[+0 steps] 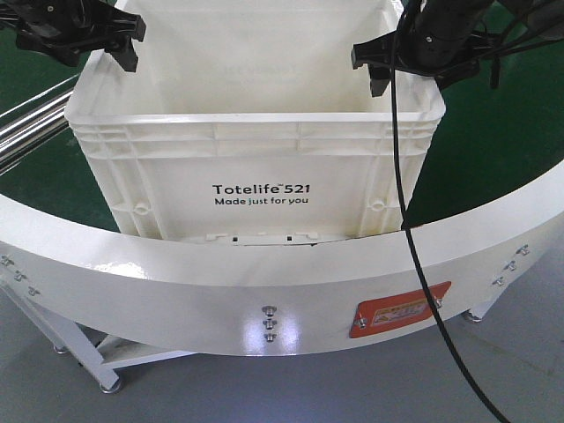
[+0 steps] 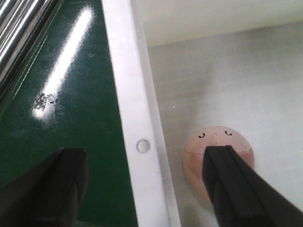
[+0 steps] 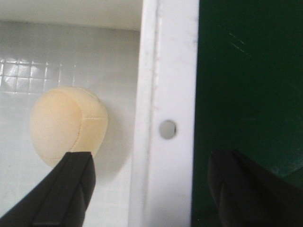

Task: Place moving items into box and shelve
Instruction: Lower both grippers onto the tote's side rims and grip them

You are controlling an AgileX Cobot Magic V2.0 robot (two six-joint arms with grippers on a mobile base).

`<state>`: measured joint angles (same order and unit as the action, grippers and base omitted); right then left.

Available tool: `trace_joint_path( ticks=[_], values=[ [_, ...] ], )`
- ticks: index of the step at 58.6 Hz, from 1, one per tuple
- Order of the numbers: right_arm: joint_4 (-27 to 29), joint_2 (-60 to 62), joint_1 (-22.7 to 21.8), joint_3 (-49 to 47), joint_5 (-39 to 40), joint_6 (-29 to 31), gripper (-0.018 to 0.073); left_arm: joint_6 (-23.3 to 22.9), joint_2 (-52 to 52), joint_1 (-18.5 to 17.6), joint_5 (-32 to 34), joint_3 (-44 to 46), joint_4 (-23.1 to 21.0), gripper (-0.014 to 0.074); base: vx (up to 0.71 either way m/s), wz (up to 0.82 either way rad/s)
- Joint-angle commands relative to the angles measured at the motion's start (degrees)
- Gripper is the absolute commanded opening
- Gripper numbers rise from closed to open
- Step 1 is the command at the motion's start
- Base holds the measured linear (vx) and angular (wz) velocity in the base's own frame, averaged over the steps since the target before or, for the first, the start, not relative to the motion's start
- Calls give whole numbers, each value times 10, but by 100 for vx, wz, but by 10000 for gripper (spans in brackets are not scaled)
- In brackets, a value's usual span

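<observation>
- Box (image 1: 256, 167): a big white crate, set on the green worktop (image 1: 493, 150) behind a curved white rail (image 1: 264, 291); "Totelife 521" is printed on the near wall.
- Pink item (image 2: 218, 138): seen on the box floor, close to the left wall; a small drawn face is made out on it.
- Yellow item (image 3: 66, 125): seen on the box floor, just beside the right wall; seams are visible, so a soft stuffed body is judged.
- Both items are in the box, so the packing is judged done; shelving is not yet done, and no shelf is seen.
- Left pincer (image 2: 142, 189): spread wide, nothing held; the left rim (image 2: 128, 94) is straddled, one finger inside and one outside over the worktop.
- Right pincer (image 3: 158, 189): spread wide, nothing held; the right rim (image 3: 165, 71) is straddled the same way.
- Whether any finger touches a wall cannot be told.
- Handling, as judged: the box is stiff moulded plastic, bulky, and probably light with only two small items inside.
- The walls look smooth and glossy, so slip is likely under a weak pinch.
- Hold is best taken at the thick rims on opposite sides, both pincers closed together, so the lift stays level.
- The items lie loose and round; rolling is expected if the box is tipped.
- A cable (image 1: 405, 220) hangs across the right front corner; a snag is possible.
</observation>
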<state>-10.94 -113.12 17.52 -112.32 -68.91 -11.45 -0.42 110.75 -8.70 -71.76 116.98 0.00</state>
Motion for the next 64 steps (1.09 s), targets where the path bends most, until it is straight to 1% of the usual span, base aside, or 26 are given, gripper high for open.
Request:
trace_joint_path(
  ticks=[1,11,18,25,50,57,64],
  values=[
    [-11,32,-2,-18,22,7,540,-4,-31,-2,10,19,0,594,0,0],
    [-11,32,-2,-18,22,7,538,-4,-31,-2,6,18,0,587,0,0],
    [-11,32,-2,-18,22,7,538,-4,-29,-2,6,16,0,560,0,0],
    [-11,32,-2,-18,21,8,538,-19,-20,-2,6,16,0,529,0,0],
    [-11,32,-2,-18,20,11,537,-24,2,-2,6,16,0,456,0,0],
    [-10,32,-2,-18,17,19,498,-27,2,-2,6,16,0,409,0,0],
    [-9,32,-2,-18,18,19,405,-30,2,-2,6,16,0,338,0,0]
  ],
)
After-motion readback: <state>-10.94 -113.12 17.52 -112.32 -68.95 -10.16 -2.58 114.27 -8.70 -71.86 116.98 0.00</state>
